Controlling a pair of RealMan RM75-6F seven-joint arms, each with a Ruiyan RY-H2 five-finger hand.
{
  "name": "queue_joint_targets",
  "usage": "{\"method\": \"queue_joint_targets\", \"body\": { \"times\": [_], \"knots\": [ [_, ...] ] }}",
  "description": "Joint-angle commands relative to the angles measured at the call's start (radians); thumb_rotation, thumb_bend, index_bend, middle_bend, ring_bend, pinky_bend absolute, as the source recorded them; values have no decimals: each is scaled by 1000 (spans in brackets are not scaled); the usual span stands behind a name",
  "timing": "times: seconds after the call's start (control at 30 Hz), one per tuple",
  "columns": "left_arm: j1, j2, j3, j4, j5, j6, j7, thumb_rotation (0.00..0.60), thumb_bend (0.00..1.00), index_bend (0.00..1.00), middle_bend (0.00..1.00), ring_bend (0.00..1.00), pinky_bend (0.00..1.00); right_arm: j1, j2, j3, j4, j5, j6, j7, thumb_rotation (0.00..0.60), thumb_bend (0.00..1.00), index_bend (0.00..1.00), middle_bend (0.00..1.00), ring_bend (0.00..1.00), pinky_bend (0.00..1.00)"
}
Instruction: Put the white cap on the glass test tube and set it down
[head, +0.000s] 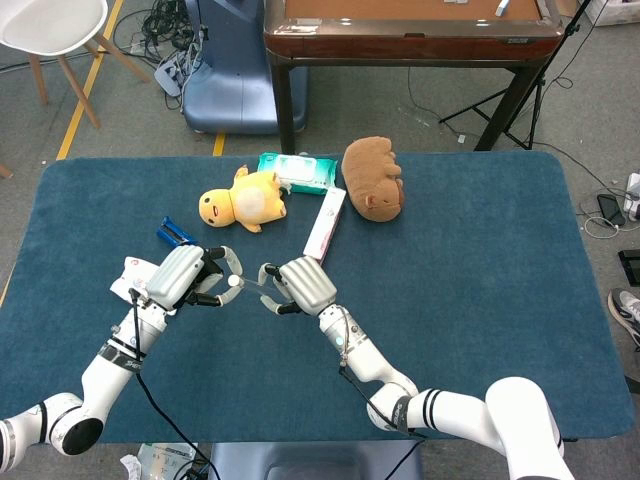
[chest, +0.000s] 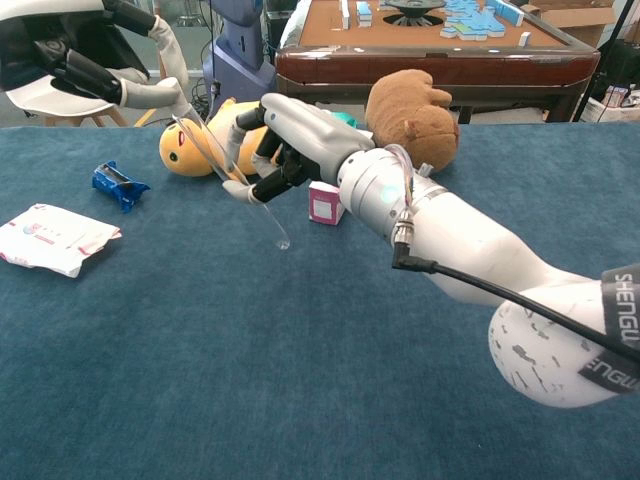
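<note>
A blue-covered table (head: 480, 300) carries everything, with a brown plush animal (head: 373, 178), a yellow plush duck (head: 243, 198) and a teal wipes pack (head: 298, 170) near its far edge, a slim white box (head: 325, 224) just inside them, and a white packet (chest: 50, 238) and a small blue clip (chest: 118, 184) toward the left edge. Above the left-centre of the table, the right hand (head: 300, 285) has its fingers curled around the glass test tube (chest: 232, 185), held clear of the cloth and slanting, open mouth up toward the left hand (head: 183, 276). That hand pinches the white cap (head: 231, 282) at its fingertips, right at the tube's mouth; whether the cap is already seated cannot be told. The step in hand looks like the capping itself, which probably calls for lining the cap up with the tube's axis and pressing straight along it, while the right hand grips firmly without bending the glass. The chest view shows the tube's full length, tilt and rounded lower end, barely visible from above; the head view alone shows the whole left hand and the cap as a white dot between the hands.
</note>
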Motion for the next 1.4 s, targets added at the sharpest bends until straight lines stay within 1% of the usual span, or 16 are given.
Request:
{"method": "queue_joint_targets", "body": {
  "times": [0.03, 0.4, 1.13, 1.2, 1.3, 1.4],
  "knots": [
    [1, -3, -1, 0, -4, -1, -9, 600, 289, 539, 1000, 1000, 1000, 0, -1, 0, 0, -1, 2, 1, 600, 630, 657, 877, 1000, 1000],
    [11, -4, -7, 1, -19, -8, -66, 600, 290, 538, 1000, 1000, 1000, -1, -12, 2, 6, -8, 16, 27, 600, 630, 657, 877, 1000, 1000],
    [11, -28, -2, 29, 4, 0, -70, 600, 289, 537, 1000, 1000, 1000, -1, -10, 21, -19, 11, 14, 40, 600, 630, 657, 877, 1000, 1000],
    [11, -26, 0, 29, 6, -3, -69, 600, 289, 527, 1000, 1000, 1000, -2, -7, 18, -20, 11, 10, 38, 600, 630, 658, 877, 1000, 1000],
    [9, -18, 3, 27, 11, -13, -71, 600, 289, 473, 1000, 1000, 1000, -2, -5, 14, -21, 14, 3, 30, 600, 630, 660, 877, 1000, 1000],
    [7, -8, 6, 25, 18, -22, -70, 600, 289, 391, 1000, 1000, 1000, -2, 2, 10, -25, 16, -5, 22, 600, 631, 663, 877, 1000, 1000]
  ]
}}
